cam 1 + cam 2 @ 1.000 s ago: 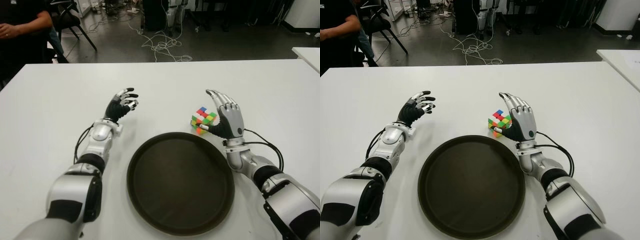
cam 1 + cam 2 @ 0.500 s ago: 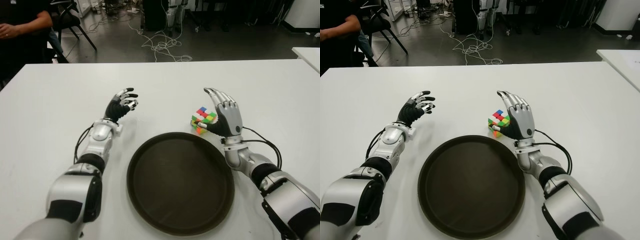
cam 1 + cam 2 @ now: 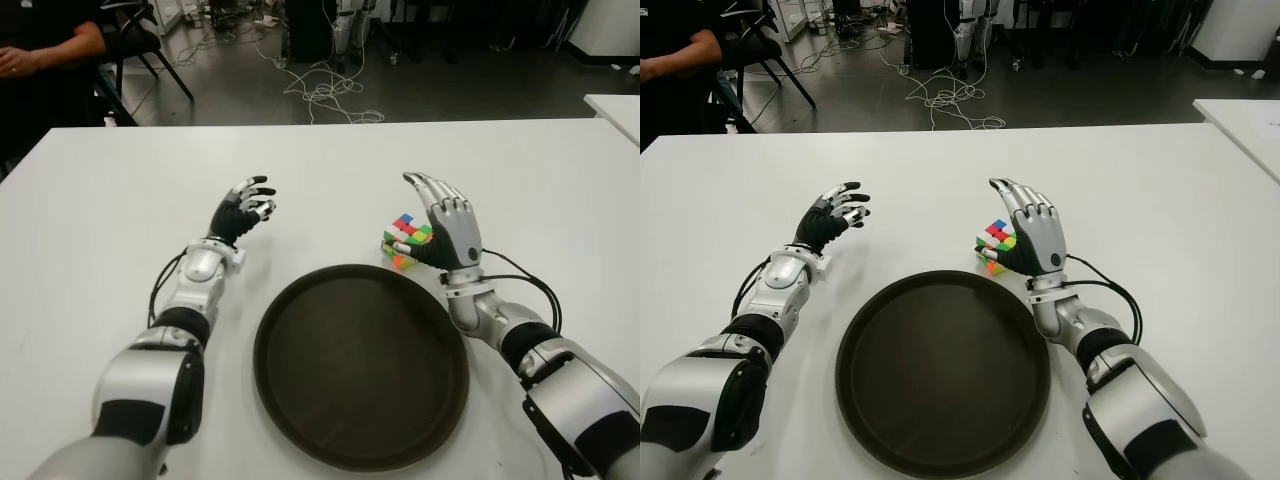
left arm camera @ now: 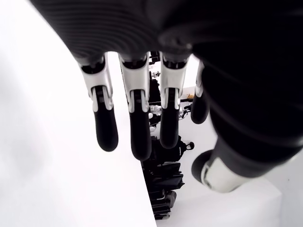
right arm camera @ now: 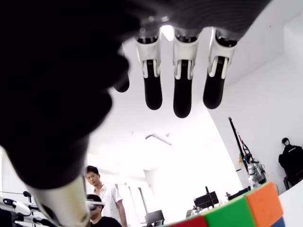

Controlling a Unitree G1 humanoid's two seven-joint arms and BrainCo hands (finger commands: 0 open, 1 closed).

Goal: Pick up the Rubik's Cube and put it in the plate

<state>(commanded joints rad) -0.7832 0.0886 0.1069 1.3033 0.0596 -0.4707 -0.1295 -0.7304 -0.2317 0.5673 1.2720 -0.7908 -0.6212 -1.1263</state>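
The Rubik's Cube (image 3: 405, 240) stands on the white table (image 3: 110, 190) just beyond the far right rim of the dark round plate (image 3: 360, 365). My right hand (image 3: 443, 228) is right beside the cube on its right, fingers extended over it, nothing held. In the right wrist view the fingers (image 5: 182, 85) are spread and the cube's corner (image 5: 227, 213) shows below them. My left hand (image 3: 245, 207) hovers to the left of the plate, fingers (image 4: 135, 123) relaxed and empty.
A person's arm (image 3: 40, 50) shows at the far left beyond the table. Cables (image 3: 325, 95) lie on the floor behind. Another white table's corner (image 3: 615, 110) is at the right edge.
My right hand has slid slightly left and closer against the cube. The cube, the plate and my left hand have not moved.
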